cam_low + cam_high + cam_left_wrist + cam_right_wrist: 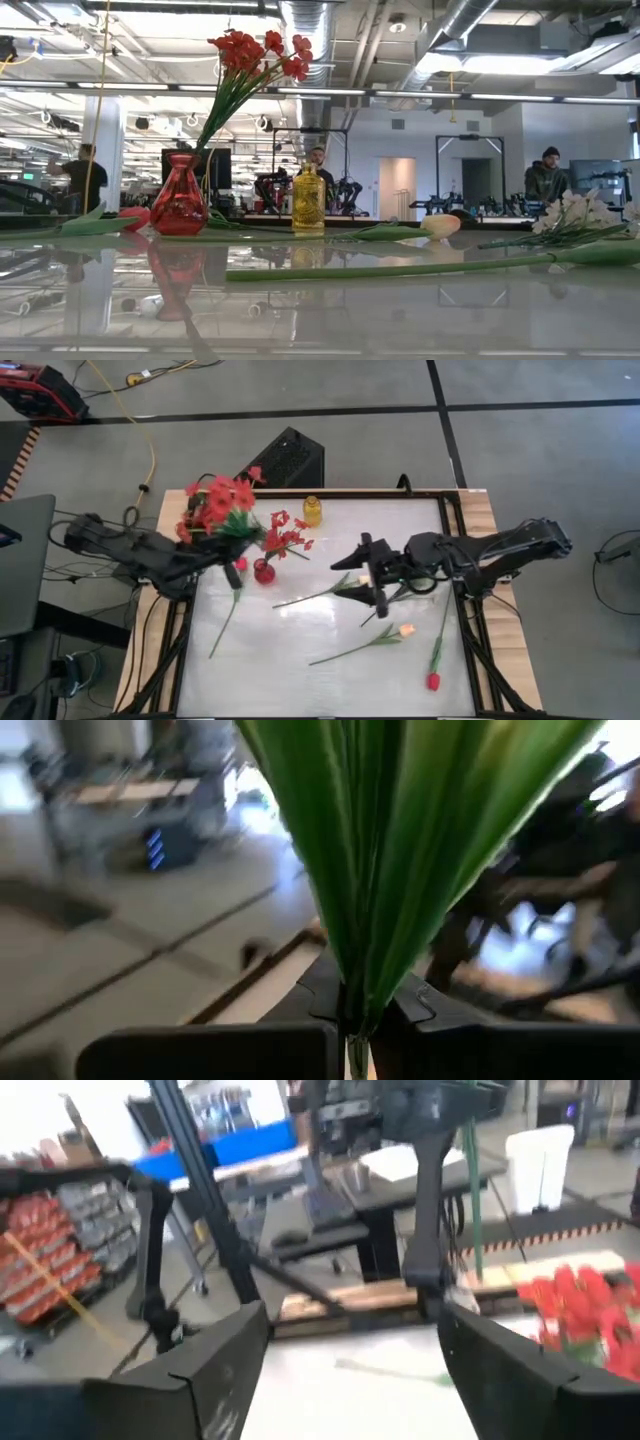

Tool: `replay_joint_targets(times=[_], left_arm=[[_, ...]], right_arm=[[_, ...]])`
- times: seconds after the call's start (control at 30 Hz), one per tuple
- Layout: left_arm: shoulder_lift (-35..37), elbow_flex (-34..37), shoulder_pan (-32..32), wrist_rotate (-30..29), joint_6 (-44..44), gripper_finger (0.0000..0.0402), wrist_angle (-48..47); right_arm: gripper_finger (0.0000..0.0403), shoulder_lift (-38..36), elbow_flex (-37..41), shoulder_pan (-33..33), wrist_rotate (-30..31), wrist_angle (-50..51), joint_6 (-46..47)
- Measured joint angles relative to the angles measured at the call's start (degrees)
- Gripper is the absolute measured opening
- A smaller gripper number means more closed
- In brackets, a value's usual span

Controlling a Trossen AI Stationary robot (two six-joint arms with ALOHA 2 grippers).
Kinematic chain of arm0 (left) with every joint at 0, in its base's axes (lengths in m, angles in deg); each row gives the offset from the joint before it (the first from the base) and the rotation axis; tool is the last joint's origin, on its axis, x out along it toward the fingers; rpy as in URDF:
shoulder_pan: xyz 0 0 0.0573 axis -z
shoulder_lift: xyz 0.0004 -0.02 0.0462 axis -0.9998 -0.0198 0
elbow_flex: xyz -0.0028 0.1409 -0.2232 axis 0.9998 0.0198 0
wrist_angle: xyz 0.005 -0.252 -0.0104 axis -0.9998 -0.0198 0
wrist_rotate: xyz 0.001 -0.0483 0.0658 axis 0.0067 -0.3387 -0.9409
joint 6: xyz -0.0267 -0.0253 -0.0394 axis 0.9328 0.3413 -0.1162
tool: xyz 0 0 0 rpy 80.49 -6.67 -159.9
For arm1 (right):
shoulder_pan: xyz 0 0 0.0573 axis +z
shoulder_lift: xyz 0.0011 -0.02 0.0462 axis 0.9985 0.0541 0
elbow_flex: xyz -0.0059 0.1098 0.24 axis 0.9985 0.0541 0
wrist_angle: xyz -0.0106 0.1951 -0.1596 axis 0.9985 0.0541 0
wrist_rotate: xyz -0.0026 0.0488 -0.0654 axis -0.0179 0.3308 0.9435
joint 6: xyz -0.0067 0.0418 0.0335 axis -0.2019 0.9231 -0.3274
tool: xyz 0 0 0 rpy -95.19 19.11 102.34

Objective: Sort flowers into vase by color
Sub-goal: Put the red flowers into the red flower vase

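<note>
Two vases stand at the table's far side in the high view: a red glass vase point(264, 571) holding a red spray, and a small yellow glass bottle point(313, 511). The left gripper point(222, 548) holds a red clustered-blossom bunch point(218, 503) beside the red vase. The right gripper point(372, 582) hangs over loose stems; a cream tulip point(404, 630) and a red tulip point(433, 680) lie nearer.

Low view: the white-blossom spray point(575, 215) lies on the table.

Left wrist view: fingers point(305, 1000) pinch green stems point(400, 850).

Right wrist view: jaws spread, empty.

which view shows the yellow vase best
The low view: the yellow vase stands upright in full profile, empty, beside the red vase. The high view shows it from above, small, near the table's far edge. Neither wrist view shows it; the left gripper's is filled with green stems.
</note>
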Motion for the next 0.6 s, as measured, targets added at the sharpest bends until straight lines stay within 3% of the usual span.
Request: replay_joint_targets(times=[0.17, 0.33, 0.47, 0.6], left_arm=[[4.9, -0.1, 2.5, -7.4, 19.2, 0.0004, -22.1], [4.5, -0.1, 2.5, -11.0, 35.0, 0.0003, -39.5], [1.8, 1.0, 2.0, -15.1, 42.7, 0.0003, -44.7], [0.9, 7.7, 1.3, -16.3, 49.8, 0.0003, -43.7]], right_arm=[[0.0323, -2.3, 0.0, 1.2, 0.4, 6.4, 1.4], [0.0321, -1.9, 0.0, 2.1, 0.5, 7.7, 1.4], [0.0321, -1.8, 0.0, 1.8, 0.5, 8.3, 1.4], [0.0321, -1.8, 0.0, 1.1, 0.5, 8.5, 1.4]])
